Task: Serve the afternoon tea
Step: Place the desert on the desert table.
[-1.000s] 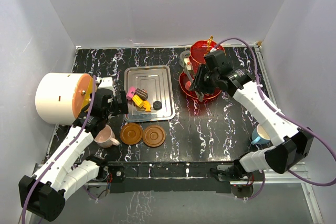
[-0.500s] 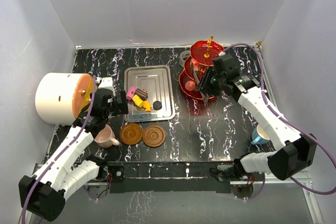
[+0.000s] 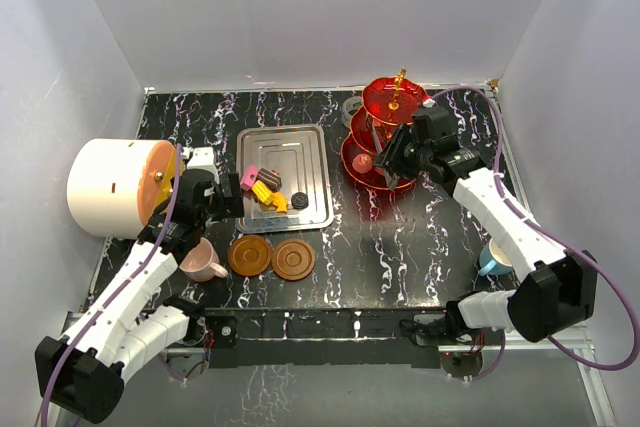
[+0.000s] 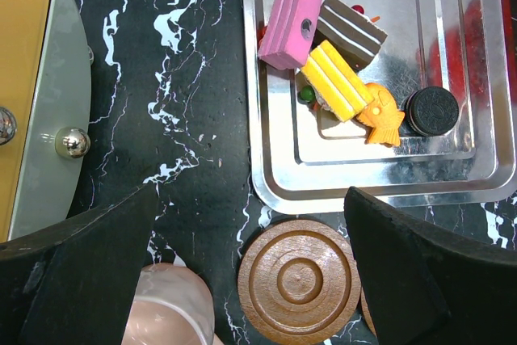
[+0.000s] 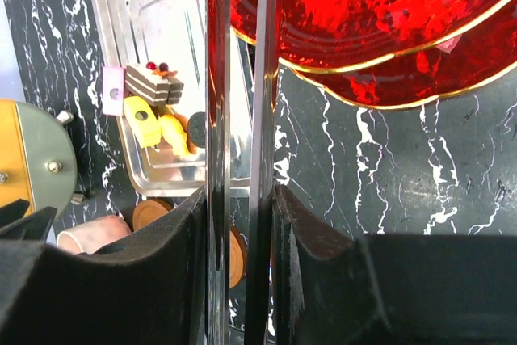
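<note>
Steel tongs (image 5: 260, 119) pinched in right hand (image 5: 238, 208); left hand (image 4: 250, 195) wide open

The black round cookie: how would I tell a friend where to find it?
Find the silver tray on the black marbled table. Along its near edge lie heaped sweets, and the cookie sits at their right end, beside an orange fish-shaped sweet. It alone is black, round and flat.
</note>
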You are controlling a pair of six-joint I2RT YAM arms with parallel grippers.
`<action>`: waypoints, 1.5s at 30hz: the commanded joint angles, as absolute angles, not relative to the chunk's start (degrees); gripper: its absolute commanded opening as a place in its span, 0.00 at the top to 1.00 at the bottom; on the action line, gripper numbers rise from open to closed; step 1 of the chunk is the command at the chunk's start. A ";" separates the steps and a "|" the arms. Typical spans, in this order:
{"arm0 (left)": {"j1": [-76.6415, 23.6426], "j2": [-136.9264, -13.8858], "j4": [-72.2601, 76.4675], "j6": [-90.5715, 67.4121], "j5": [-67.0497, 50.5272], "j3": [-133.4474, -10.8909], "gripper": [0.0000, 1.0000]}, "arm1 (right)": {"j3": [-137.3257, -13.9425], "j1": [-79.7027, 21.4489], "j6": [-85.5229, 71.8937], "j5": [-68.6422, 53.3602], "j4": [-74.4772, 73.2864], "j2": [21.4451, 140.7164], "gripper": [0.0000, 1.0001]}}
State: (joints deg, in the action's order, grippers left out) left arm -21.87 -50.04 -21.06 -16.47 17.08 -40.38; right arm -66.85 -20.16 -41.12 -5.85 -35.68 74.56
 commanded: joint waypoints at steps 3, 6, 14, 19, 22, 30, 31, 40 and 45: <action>-21.97 -48.23 -21.19 -15.91 17.76 -40.66 0.01 | -65.77 -18.28 -40.32 -5.89 -26.23 74.75 0.70; -21.97 -48.10 -21.27 -15.91 17.88 -40.54 0.01 | -64.92 -17.91 -39.91 -6.58 -24.92 75.38 0.70; -21.97 -48.03 -21.29 -15.91 18.03 -40.58 0.01 | -63.57 -17.50 -38.22 -6.91 -23.80 77.83 0.67; -21.97 -48.06 -21.19 -15.91 18.04 -40.57 0.01 | -63.37 -17.30 -37.41 -6.75 -24.48 78.42 0.65; -21.97 -48.06 -21.18 -15.91 17.94 -40.52 0.01 | -64.00 -17.23 -36.96 -7.15 -26.17 77.43 0.63; -21.97 -47.99 -20.96 -15.91 17.71 -40.49 0.01 | -64.14 -17.14 -36.92 -7.68 -31.24 72.36 0.60; -21.97 -47.99 -20.92 -15.91 17.67 -40.44 0.01 | -63.97 -17.14 -36.94 -8.32 -31.28 71.63 0.60; -21.96 -48.01 -21.16 -16.11 17.54 -40.59 0.01 | -64.99 -17.14 -34.23 -11.05 -36.40 68.20 0.63; -21.98 -47.90 -21.18 -16.17 17.66 -40.64 0.01 | -64.84 -17.23 -30.36 -14.84 -39.36 66.62 0.65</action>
State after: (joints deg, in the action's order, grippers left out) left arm -21.87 -49.23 -21.04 -16.47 17.15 -40.38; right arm -63.09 -17.45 -34.50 -11.16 -38.11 69.54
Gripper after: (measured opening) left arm 0.986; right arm 0.367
